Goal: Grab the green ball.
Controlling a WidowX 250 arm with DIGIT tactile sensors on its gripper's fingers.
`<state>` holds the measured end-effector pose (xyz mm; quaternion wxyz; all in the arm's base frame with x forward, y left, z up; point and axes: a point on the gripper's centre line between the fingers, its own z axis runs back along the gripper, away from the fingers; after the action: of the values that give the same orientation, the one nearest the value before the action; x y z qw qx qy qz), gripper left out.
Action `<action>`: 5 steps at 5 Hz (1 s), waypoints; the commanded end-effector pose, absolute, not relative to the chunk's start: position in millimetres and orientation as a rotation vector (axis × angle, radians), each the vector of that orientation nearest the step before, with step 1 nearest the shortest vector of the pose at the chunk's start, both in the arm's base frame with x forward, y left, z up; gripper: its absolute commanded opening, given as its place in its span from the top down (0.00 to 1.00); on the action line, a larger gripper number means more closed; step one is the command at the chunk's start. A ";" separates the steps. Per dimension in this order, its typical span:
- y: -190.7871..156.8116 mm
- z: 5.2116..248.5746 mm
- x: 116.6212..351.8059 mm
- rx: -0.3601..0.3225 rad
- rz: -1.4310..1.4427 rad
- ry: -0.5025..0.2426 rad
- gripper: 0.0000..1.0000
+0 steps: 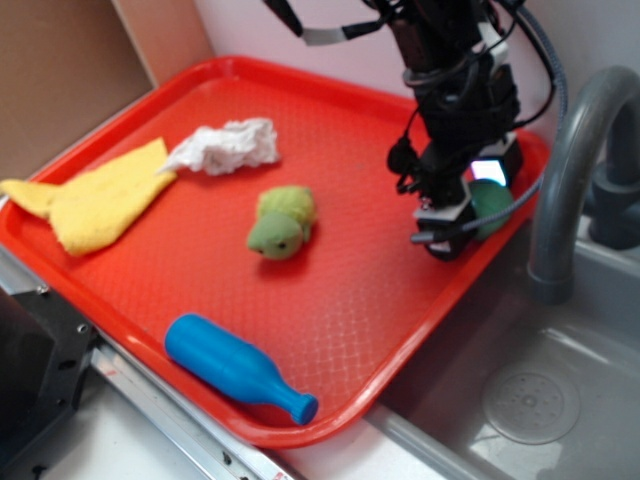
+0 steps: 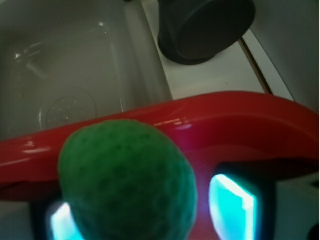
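The ball point(image 1: 492, 207) sits at the 3 o'clock edge of the tray point(image 1: 340, 300), between the jaws of the gripper point(image 1: 470, 215). In the wrist view it fills the space between the two glowing pads point(image 2: 232, 200), so the jaws seem to be closing on the ball (I judge the grasp nearly done). Closing and lifting are left. The turtle point(image 1: 280, 224), bottle point(image 1: 238, 369), cloth point(image 1: 100, 197) and tissue point(image 1: 226, 146) lie well apart; the faucet point(image 1: 575, 170) stands close at 3 o'clock.
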<state>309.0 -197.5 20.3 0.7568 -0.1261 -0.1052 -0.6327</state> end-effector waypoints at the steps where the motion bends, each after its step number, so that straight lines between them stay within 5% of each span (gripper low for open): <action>1: -218.3 24.5 290.0 -0.245 -1.378 -0.222 1.00; 2: -205.5 34.6 287.7 -0.127 -1.136 -0.108 1.00; 3: -181.5 51.5 288.3 -0.092 -0.886 -0.013 1.00; 4: -144.5 81.7 277.0 -0.163 -0.633 -0.012 1.00; 5: -115.4 119.8 242.5 -0.091 -0.384 -0.044 1.00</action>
<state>243.8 -90.0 106.3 0.9814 -0.0422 0.0017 -0.1874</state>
